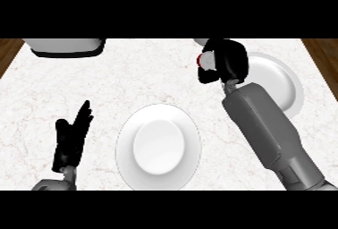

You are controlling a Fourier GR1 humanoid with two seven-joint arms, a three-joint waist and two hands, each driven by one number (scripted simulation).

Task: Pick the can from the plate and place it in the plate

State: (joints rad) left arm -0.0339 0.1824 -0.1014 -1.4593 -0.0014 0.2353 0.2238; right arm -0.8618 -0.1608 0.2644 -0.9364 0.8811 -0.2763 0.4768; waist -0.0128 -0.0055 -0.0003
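**Can in hand, the carry to the near plate is ahead**

I see my right hand curled round the small red-and-white metal can, fingers wrapped over most of it, only its pale end and a red sliver showing at the hand's left side. It sits at the left rim of the far round white plate, which lies close to the right edge of the white marbled counter. I cannot tell whether the can is off that plate.

I judge the grasp made and the transfer and release left. The near round white plate lies bare, below and left of the hand, with open counter between. My left hand rests at the lower left, fingers straight and together, beside that plate. A white appliance with a dark base stands at the far left edge, well apart.
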